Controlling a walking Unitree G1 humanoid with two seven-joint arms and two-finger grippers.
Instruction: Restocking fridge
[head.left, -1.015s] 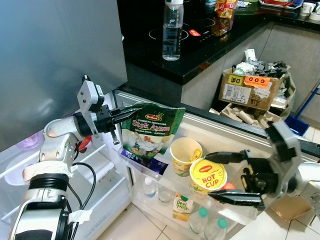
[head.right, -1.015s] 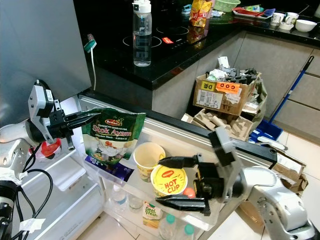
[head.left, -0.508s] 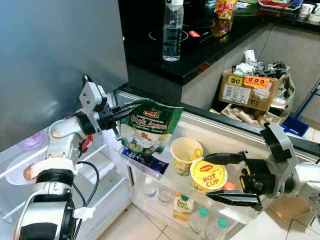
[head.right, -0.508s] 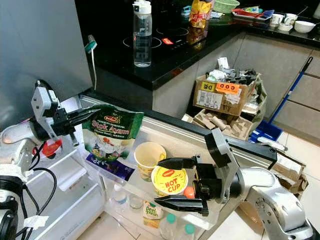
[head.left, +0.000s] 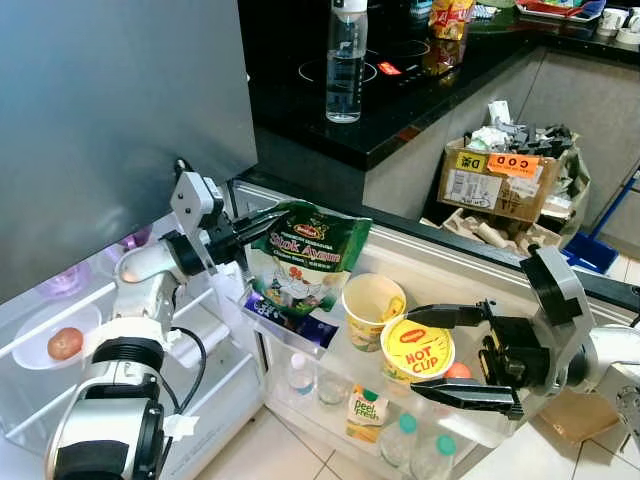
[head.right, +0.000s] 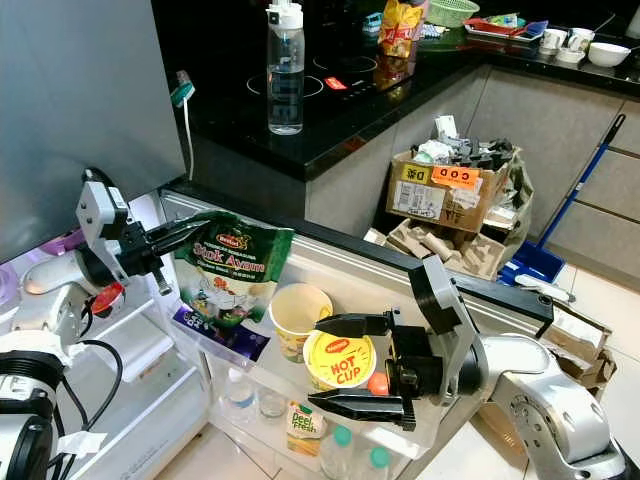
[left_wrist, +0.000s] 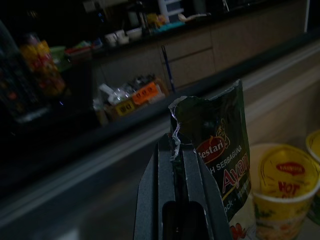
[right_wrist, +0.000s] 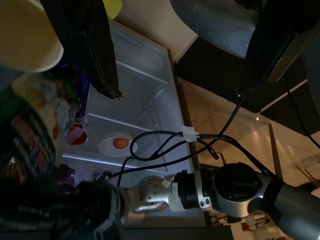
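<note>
Stock pouch (left_wrist: 220, 160) between left gripper (left_wrist: 181, 155) fingers

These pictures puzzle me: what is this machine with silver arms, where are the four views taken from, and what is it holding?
It is a humanoid robot restocking an open fridge. The two large pictures come from the two eyes of one camera on its head, looking down, so they show one scene. The two dark pictures come from cameras on its wrists, looking along the black fingers.

Its left tool is shut on the top corner of a green Stok Ayam pouch, which hangs over the fridge door shelf. Its right tool is open, with one finger on either side of a yellow Hot Cup noodle cup that stands on that shelf. Beside it stands an open paper cup. Bottles sit lower in the door. A water bottle stands on the black counter behind.
</note>
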